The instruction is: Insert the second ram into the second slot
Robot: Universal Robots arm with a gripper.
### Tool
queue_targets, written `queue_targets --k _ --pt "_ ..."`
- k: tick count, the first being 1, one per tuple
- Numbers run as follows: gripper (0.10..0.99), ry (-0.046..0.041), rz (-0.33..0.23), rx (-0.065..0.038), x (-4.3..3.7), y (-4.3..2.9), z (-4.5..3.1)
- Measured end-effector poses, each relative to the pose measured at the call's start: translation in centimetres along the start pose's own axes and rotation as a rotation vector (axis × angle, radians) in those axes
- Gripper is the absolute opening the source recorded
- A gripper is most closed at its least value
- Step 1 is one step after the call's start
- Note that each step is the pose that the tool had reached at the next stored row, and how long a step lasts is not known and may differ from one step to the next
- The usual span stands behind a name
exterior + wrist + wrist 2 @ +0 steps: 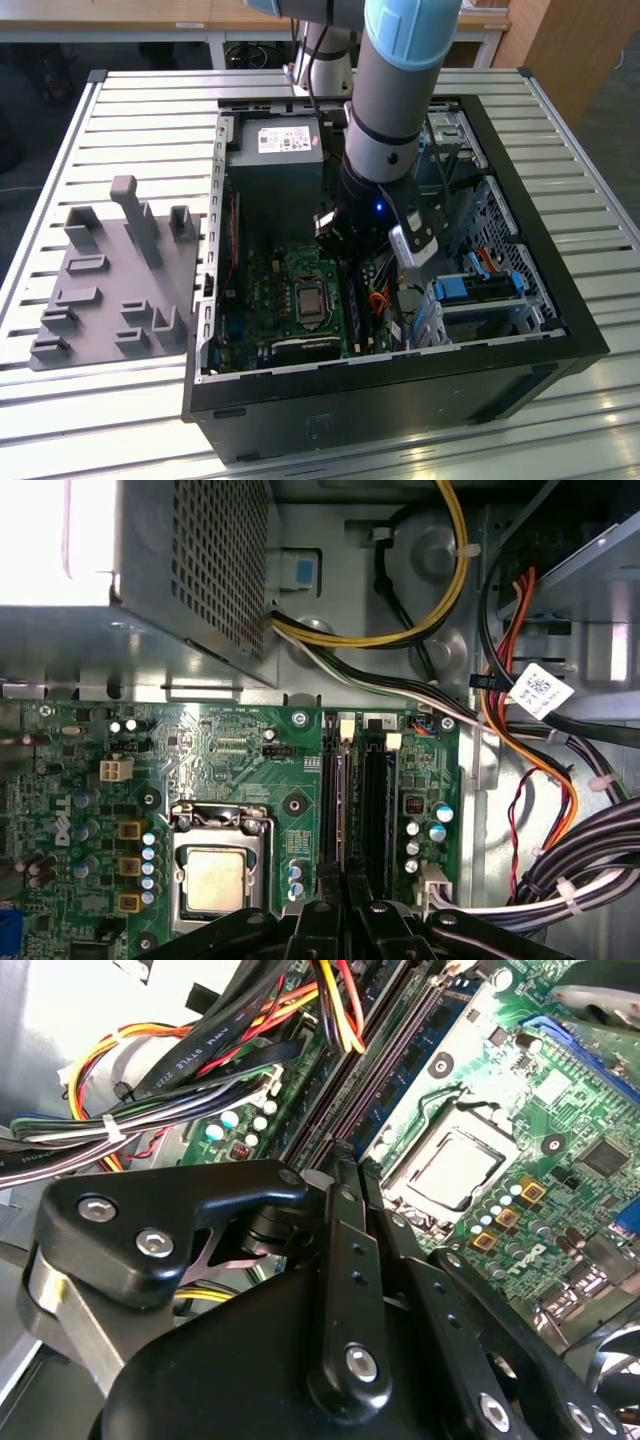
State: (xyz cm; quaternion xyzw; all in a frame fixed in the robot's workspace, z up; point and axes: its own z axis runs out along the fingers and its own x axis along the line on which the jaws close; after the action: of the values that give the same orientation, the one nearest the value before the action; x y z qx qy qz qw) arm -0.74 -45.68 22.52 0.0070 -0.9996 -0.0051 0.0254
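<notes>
The fingers (345,1165) are pressed together, tips down at the memory slots (355,790). Beside them, the processor socket (215,875) sits on the green motherboard (240,760).

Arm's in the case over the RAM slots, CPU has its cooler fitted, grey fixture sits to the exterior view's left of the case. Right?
Not quite. The CPU sits bare in its socket with no cooler on it, as the first wrist view shows. The rest holds: the arm reaches into the case over the RAM slots, and the grey fixture lies to the exterior view's left of the case.
</notes>
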Motion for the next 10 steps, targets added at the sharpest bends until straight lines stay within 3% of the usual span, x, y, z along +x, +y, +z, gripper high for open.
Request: queue_targets --k 10 --pt "0.137 0.0004 -0.007 0.001 -0.01 0.00 0.25"
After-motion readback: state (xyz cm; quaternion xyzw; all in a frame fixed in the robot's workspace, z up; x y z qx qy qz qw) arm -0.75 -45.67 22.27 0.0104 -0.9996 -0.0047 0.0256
